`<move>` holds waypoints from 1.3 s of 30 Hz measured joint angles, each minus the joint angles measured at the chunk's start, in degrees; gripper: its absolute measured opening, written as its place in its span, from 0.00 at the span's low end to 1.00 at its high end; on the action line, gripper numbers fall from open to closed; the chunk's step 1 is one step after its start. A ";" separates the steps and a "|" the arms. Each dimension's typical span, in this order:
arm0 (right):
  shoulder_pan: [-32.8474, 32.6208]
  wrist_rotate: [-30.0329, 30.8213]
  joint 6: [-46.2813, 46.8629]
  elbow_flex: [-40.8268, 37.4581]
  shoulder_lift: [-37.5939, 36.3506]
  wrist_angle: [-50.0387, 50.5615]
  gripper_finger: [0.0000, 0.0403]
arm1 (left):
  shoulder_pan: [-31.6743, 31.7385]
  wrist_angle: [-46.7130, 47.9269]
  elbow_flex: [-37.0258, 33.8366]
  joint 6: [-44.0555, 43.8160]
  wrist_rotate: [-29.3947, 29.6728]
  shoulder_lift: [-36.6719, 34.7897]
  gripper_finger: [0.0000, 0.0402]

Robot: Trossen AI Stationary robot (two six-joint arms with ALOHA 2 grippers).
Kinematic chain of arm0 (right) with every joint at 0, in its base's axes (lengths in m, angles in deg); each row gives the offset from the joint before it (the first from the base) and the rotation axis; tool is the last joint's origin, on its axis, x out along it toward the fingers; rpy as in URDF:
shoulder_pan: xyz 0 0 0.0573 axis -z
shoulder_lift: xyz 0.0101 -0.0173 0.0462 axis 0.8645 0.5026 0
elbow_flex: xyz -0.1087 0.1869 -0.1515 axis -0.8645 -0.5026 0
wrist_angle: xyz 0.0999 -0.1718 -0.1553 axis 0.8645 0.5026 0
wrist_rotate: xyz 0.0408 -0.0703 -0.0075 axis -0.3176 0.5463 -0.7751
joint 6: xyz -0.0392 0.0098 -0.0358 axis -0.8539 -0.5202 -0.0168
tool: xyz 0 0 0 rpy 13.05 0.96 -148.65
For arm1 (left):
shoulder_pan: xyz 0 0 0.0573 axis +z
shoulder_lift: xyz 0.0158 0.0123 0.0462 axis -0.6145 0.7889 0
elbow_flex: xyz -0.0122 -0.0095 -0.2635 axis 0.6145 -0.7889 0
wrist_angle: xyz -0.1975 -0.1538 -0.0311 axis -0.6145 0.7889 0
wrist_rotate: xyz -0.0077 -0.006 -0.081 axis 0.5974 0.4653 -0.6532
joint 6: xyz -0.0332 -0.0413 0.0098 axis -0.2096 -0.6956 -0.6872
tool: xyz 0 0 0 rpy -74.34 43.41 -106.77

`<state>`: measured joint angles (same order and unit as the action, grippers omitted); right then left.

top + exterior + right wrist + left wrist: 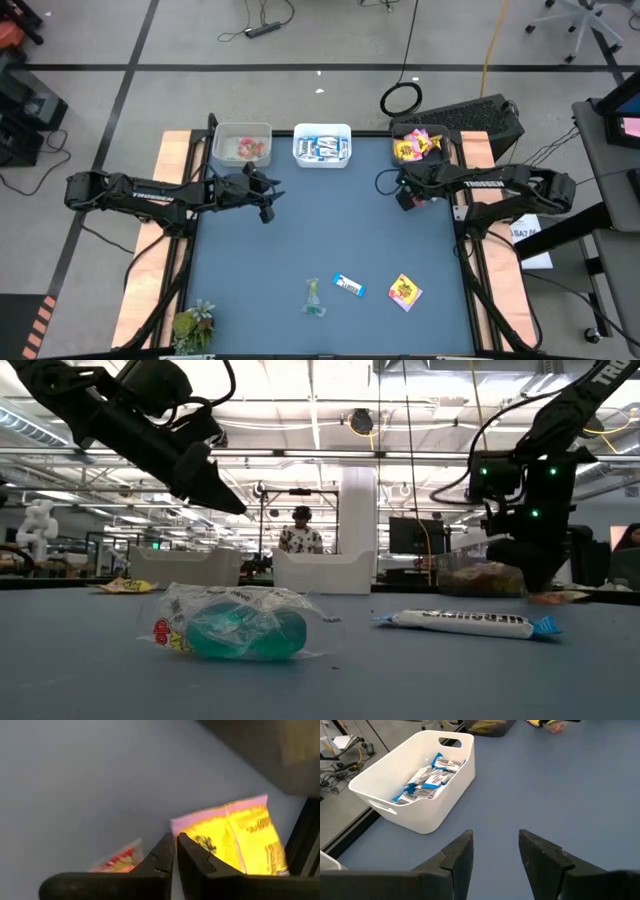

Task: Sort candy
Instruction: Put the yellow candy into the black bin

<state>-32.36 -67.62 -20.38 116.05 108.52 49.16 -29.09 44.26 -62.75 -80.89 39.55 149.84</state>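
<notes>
1. Most of the sorting looks done: along the far edge of the worktop point(330, 220) three bins are filled. The clear bin point(241, 145) holds red and pink sweets, the white bin point(322, 146) holds blue-and-white bars, and the dark bin point(421, 146) at the far right corner holds yellow packets.
2. Three sweets are left near the near edge: a clear-greenish sweet point(314, 297), a blue-and-white bar point(348, 286) just beside it, and a yellow packet point(405, 292) to its right.
3. My right hand point(404, 192) hovers just in front of the dark bin, clenched on nothing; a yellow packet lies beyond its fingertips.
4. My left hand point(266, 205) hangs in front of the clear and white bins, released and empty.
5. A green leafy thing point(193, 325) sits at the near left corner; I judge it is not for sorting.
</notes>
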 joint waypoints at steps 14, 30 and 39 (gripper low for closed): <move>-0.14 3.29 0.44 0.99 -1.74 1.51 0.42 | -0.75 0.62 0.00 -0.02 -1.01 0.00 0.41; 2.90 3.75 0.30 -0.40 3.49 0.43 0.35 | -2.58 0.63 0.00 0.04 -1.05 0.00 0.41; 2.69 1.56 -2.78 -0.15 1.74 1.56 0.02 | -2.56 0.61 0.00 0.08 -1.05 0.00 0.41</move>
<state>-29.66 -66.06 -23.16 115.90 110.26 50.72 -31.65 44.87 -62.75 -80.82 38.50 149.84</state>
